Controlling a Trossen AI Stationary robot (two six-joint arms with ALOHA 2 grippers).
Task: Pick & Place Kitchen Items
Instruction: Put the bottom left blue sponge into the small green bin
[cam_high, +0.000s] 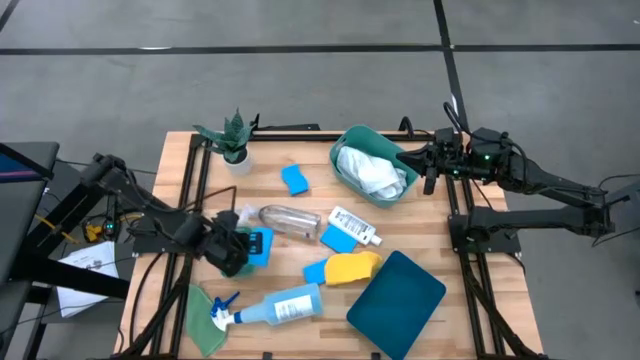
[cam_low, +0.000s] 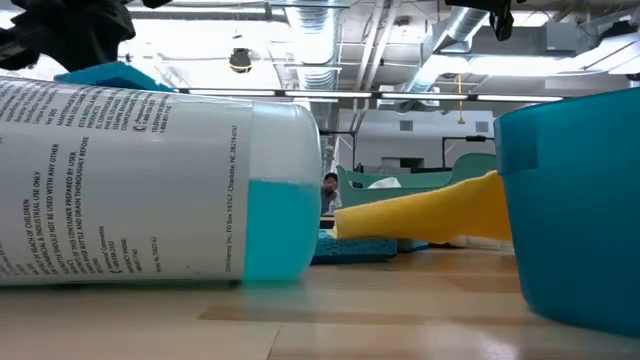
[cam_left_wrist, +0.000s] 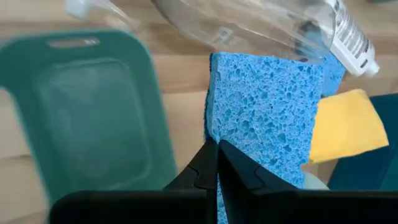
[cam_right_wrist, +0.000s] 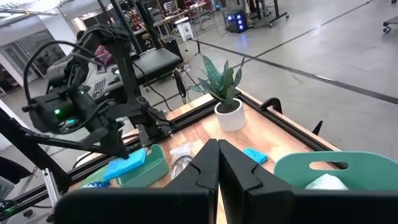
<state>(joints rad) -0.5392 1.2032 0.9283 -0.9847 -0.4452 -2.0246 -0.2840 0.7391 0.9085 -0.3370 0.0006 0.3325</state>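
Observation:
My left gripper (cam_high: 238, 250) is at the table's left side, shut on a blue sponge (cam_left_wrist: 267, 106), which also shows in the high view (cam_high: 259, 243) and the low view (cam_low: 115, 75). My right gripper (cam_high: 430, 168) is shut and empty beside the right rim of the teal tub (cam_high: 372, 165), which holds a white cloth (cam_high: 370, 172). A clear bottle (cam_high: 290, 218), a white bottle (cam_high: 355, 225), a yellow sponge (cam_high: 352, 268), three more blue sponges (cam_high: 295, 180) (cam_high: 338, 238), and a pale-blue spray bottle (cam_high: 280, 305) lie on the table. My left gripper pinches the blue sponge between its two fingers by its near edge (cam_left_wrist: 231, 155). The sponge sticks out past the fingertips. In the low view it shows above the lying spray bottle, lifted off the table.
A potted plant (cam_high: 233, 140) stands at the far left. A dark teal lid (cam_high: 396, 292) lies near the front right. A green cloth (cam_high: 205, 312) lies under the spray bottle's nozzle. A teal plastic piece with a slot (cam_left_wrist: 81, 112) shows beside the held sponge.

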